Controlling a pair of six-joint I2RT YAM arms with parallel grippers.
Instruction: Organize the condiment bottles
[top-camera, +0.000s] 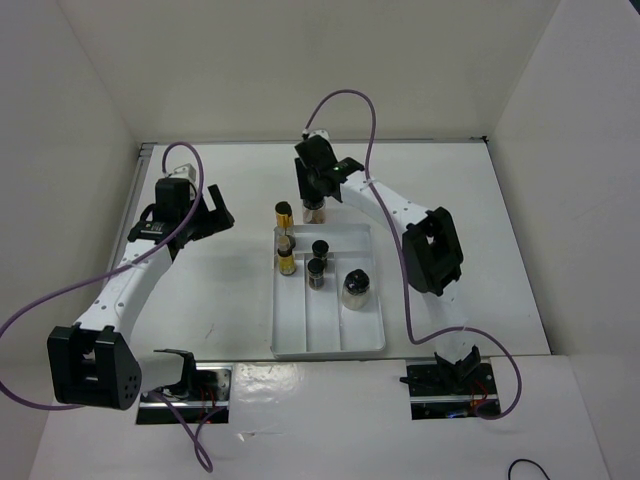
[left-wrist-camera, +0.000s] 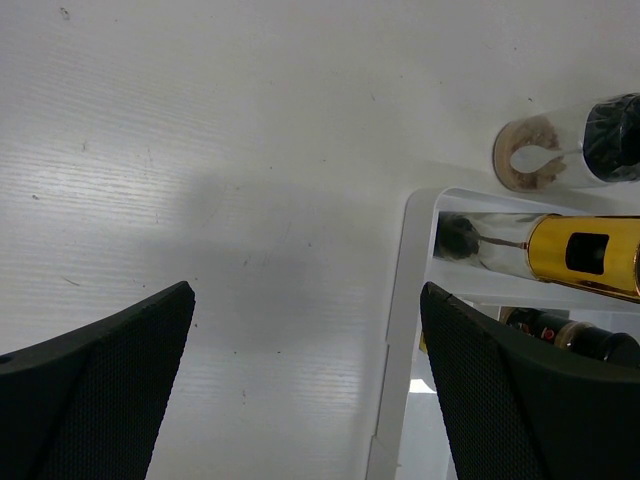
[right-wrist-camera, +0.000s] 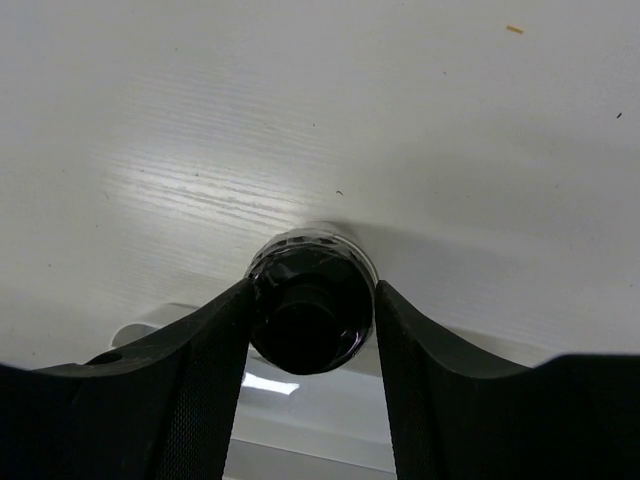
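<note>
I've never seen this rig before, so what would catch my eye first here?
The right gripper is clamped on a black-capped jar at the far edge of the white tray. Four more jars stand inside the tray, and a sixth stands just inside its far left corner. The left gripper hangs open over bare table to the tray's left.

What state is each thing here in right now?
Left fingers: open, empty.
Right fingers: partly open.
Held jar: capped, gripped between the right fingers beyond the tray's far edge.
Left-section amber jar: capped, standing.
Middle-section jars: capped, standing.
Right-section pale jar: capped, standing.
Corner amber jar: capped; inside tray.
</note>
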